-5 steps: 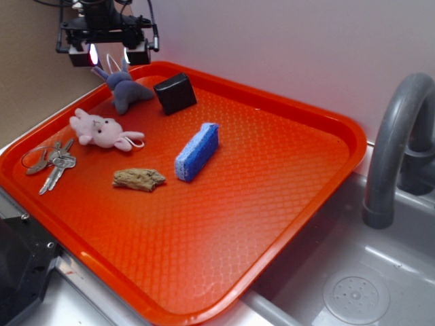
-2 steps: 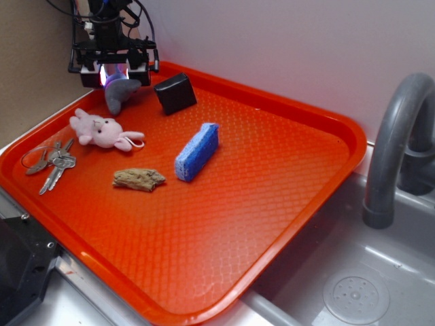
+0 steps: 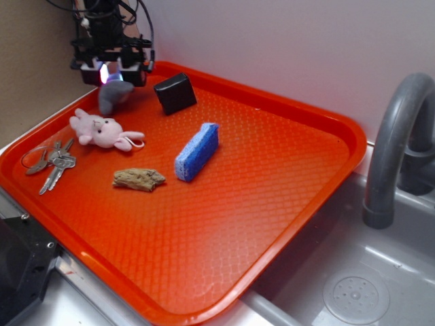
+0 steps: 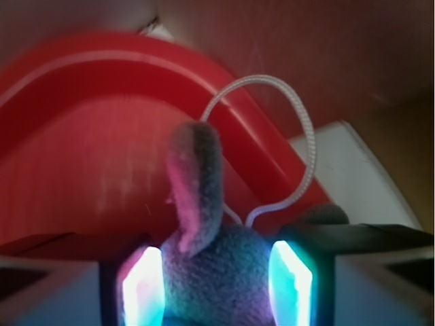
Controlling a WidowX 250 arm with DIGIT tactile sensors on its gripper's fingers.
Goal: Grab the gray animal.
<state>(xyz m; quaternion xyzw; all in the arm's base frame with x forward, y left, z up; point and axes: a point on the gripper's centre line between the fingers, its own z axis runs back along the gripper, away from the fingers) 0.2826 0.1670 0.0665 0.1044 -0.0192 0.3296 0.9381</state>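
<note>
**Gray toy caught at the tray's far corner**

Exterior view: the gripper (image 3: 111, 73) clamps the gray animal (image 3: 112, 97), which hangs over the orange tray (image 3: 285, 197) near the pink plush (image 3: 98, 130).

Wrist view: 2 glowing fingers (image 4: 141, 285) squeeze the gray animal (image 4: 211, 265); its white string loop (image 4: 299, 136) arcs upward.

Even, soft light fills the sharp exterior view with faint shadows and a pale sheen on the orange tray (image 3: 285, 197), while the dim, blurred wrist view glows cyan-violet at the fingers (image 4: 141, 285).
</note>
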